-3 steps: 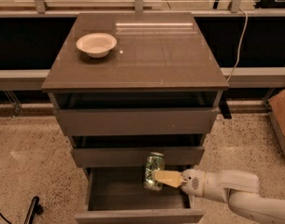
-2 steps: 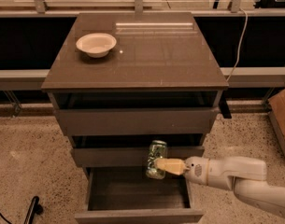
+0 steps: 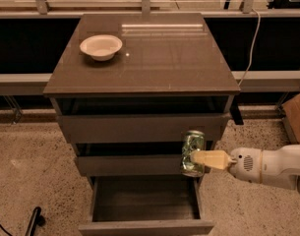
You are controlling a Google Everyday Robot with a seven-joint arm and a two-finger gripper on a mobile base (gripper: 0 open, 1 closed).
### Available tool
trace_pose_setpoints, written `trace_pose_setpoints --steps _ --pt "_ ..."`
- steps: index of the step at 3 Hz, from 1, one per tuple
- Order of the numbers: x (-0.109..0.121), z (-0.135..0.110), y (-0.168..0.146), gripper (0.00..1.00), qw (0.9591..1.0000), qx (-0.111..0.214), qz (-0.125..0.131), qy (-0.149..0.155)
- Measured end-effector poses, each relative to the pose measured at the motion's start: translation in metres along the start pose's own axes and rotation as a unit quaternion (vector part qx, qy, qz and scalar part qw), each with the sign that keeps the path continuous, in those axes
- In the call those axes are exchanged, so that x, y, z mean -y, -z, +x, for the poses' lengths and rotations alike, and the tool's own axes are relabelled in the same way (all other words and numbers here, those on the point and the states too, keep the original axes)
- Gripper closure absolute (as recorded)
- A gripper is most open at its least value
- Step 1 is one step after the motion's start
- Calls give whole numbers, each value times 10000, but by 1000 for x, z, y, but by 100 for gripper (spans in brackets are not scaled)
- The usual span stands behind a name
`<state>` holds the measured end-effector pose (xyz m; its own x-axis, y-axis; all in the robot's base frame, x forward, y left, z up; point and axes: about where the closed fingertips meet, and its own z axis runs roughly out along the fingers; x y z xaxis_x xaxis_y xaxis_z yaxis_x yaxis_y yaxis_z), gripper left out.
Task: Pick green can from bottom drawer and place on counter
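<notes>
The green can point(image 3: 193, 152) is upright in the air in front of the middle drawer, at the cabinet's right side. My gripper point(image 3: 198, 158) comes in from the right on a white arm and is shut on the green can, one cream finger point(image 3: 211, 158) across its front. The bottom drawer point(image 3: 145, 200) is pulled open below the can and its dark interior shows nothing inside. The counter point(image 3: 154, 53) is the glossy brown top of the cabinet, well above the can.
A white bowl point(image 3: 101, 46) sits on the counter's back left. The two upper drawers point(image 3: 139, 127) stand slightly open. A cardboard box point(image 3: 296, 117) is at the right edge. A black cable point(image 3: 31, 222) lies on the speckled floor at lower left.
My gripper has lifted the green can up out of the bottom drawer, from drawer-mouth height to in front of the middle drawer, and shifted it slightly right.
</notes>
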<state>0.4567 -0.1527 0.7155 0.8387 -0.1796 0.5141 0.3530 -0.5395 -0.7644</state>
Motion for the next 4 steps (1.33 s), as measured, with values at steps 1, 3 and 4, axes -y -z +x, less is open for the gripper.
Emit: trace_pose_setpoints --steps 1,3,4 --pt "10 10 17 69 10000 -3 -72 12" --pt "13 14 14 100 10000 8 -40 60" --pt "13 37 7 100 9997 -50 25 224"
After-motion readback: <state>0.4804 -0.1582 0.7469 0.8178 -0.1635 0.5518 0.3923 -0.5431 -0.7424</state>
